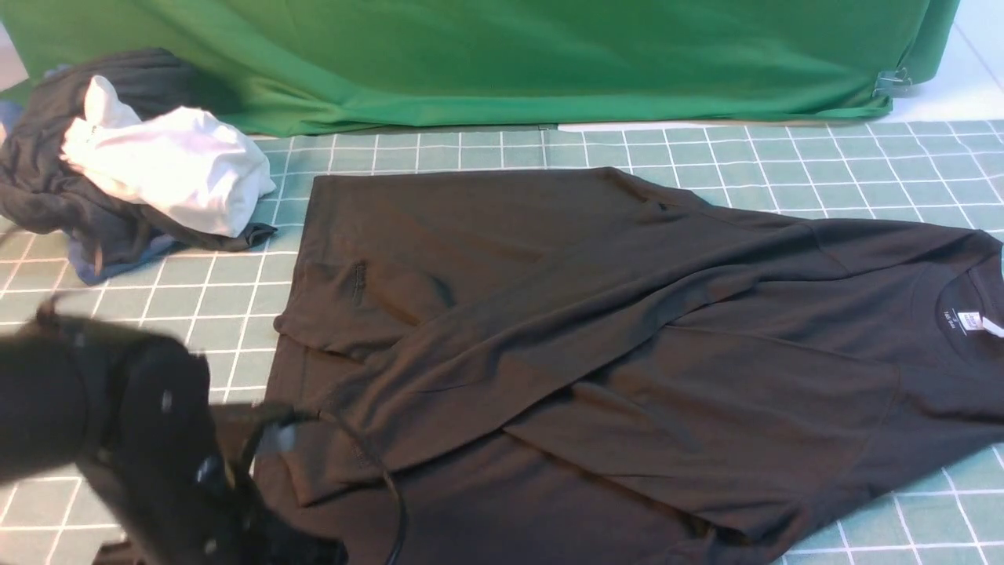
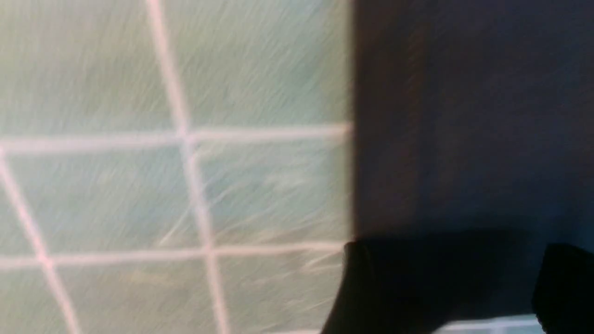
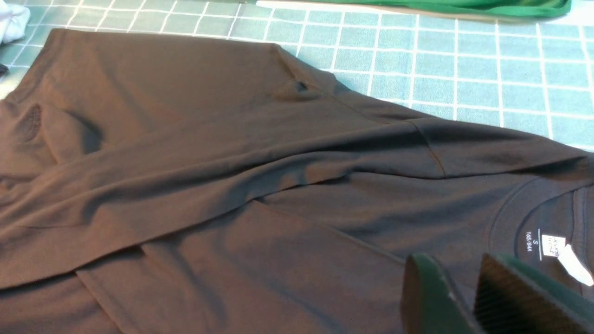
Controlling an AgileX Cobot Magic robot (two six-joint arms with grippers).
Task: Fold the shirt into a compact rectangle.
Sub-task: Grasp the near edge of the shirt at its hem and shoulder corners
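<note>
The black shirt [image 1: 627, 337] lies spread on the table [image 1: 863, 157], from the middle across to the right. Its collar points right, and both sleeves are folded inward so that they overlap on a slant. Its right shoulder runs out of the front view, and its near edge is cut off along the bottom of that view. The white neck label [image 1: 973, 320] shows inside the collar, partly clipped by the frame edge; in the right wrist view the letter S can be read next to it. The left hand [image 1: 235, 471] is a dark, smeared blur at the near left corner of the shirt. The left wrist view is streaked as well, showing only grid lines, dark cloth and black shapes, but the fingers of that hand are apart. The right hand [image 3: 457, 264] is outside the front view. Its own camera shows 2 fingers [image 3: 431, 297] slightly apart above the shirt near the collar, holding nothing. At the far left, a white garment [image 1: 169, 169] sits on a dark bundle of clothes [image 1: 70, 196], which is partly cut off. A green cloth [image 1: 502, 63] hangs behind.
</note>
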